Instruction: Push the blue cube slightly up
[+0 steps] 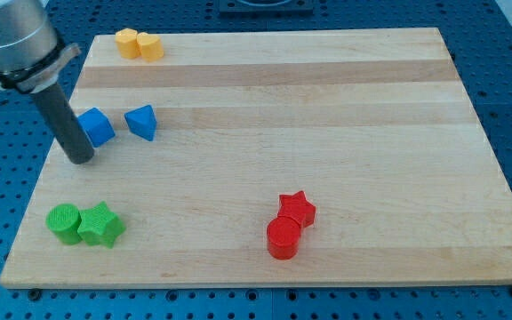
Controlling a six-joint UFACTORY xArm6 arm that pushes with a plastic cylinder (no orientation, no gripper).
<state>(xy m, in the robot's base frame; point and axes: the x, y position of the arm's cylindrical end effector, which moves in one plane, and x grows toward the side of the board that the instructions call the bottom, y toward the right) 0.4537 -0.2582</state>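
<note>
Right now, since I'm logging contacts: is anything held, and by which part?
Nothing is held; there is no claw. My tip sits just below-left of the blue cube, close against it; actual contact cannot be told.

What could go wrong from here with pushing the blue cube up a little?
My tip sits at the blue cube's lower left, so a push may slide it rightward into the blue triangular block close beside it. An off-centre contact could also spin the cube instead of moving it straight up.
</note>
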